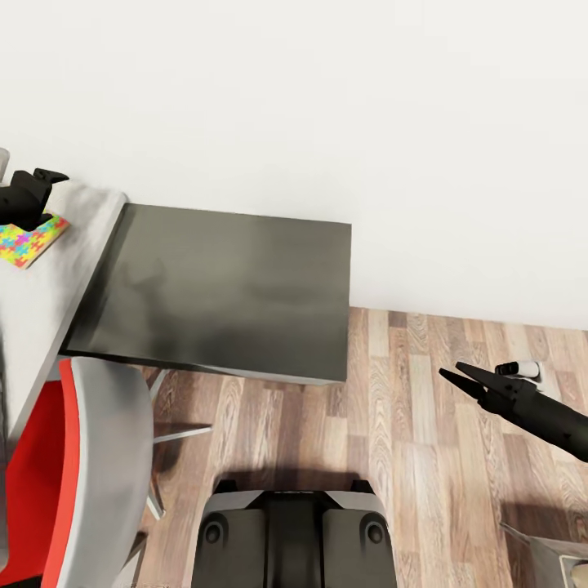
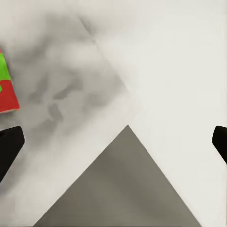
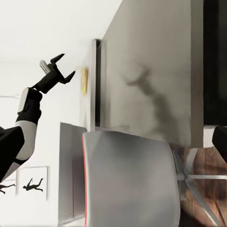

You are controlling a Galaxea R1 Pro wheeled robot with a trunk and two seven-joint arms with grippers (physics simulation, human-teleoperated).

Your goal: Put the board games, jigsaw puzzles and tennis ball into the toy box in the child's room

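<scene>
1. White wall (image 1: 327, 98) fills the far side of the head view, beyond both tools.
2. Wood-plank floor (image 1: 425, 457) lies below the right tool and runs up to the wall.
3. Dark grey cabinet (image 1: 220, 290) stands against the wall, between the two tools, its flat top bare; it is lower than the surface beside it.
4. Pale grey surface (image 1: 41, 302) meets the cabinet's left edge and lies under the left tool; the left wrist view shows its mottled top (image 2: 66, 99) and a corner of it.
5. Red chair (image 1: 73, 482) with a grey back sits below the left tool, tucked against the surface; the right wrist view shows its grey back (image 3: 127, 184) from behind.
6. Robot base (image 1: 294, 539) shows at the bottom of the head view.
7. Right tool (image 1: 459, 377) hangs over the floor, well apart from the cabinet, fingers spread wide apart and holding nothing.
8. Left tool (image 1: 41, 181) hovers over the surface to one side of the puzzle; in the right wrist view (image 3: 60, 69) its fingers are spread apart and hold nothing.
9. Puzzle (image 1: 31, 238), a many-coloured flat square, lies on the surface off to one side of the left tool; its red and green edge (image 2: 5, 90) shows beside one fingertip, not touching it.
</scene>
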